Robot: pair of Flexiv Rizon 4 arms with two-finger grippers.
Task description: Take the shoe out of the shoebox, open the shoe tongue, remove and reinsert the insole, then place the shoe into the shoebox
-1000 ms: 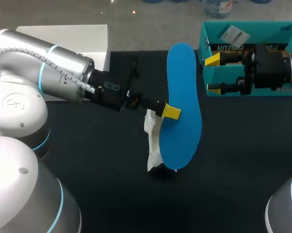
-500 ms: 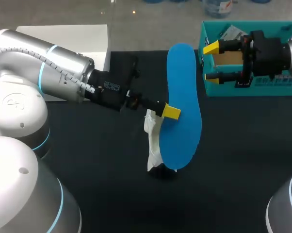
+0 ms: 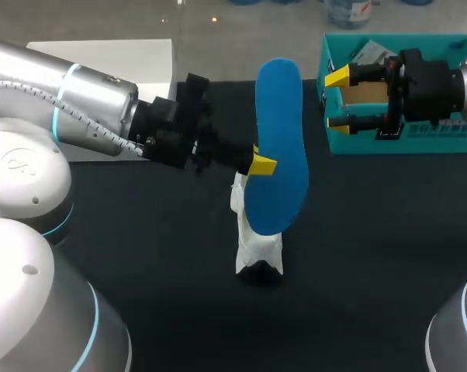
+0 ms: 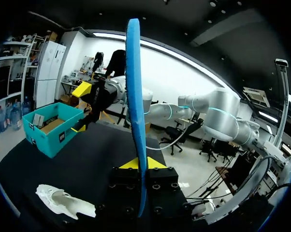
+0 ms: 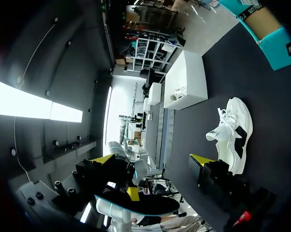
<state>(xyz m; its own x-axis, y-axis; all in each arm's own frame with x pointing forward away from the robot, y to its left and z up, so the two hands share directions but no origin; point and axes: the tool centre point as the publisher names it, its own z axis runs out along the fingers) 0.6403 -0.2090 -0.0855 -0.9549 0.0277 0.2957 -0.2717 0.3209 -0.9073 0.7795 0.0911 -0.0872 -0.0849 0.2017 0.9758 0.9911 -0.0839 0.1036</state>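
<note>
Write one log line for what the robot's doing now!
left hand: shut on blue insole, in air | right hand: open, at shoebox | shoe: on table, outside shoebox

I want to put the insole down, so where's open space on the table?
Bare table lies right of the shoe, in front of the shoebox, and along the near edge. Crowded: above the shoe, where the left end effector holds the insole, and at the shoebox, with the right end effector.

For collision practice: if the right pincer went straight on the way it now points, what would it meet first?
Probably the blue insole held by the left pincer; the right pincer points toward it, though depth is unclear.
</note>
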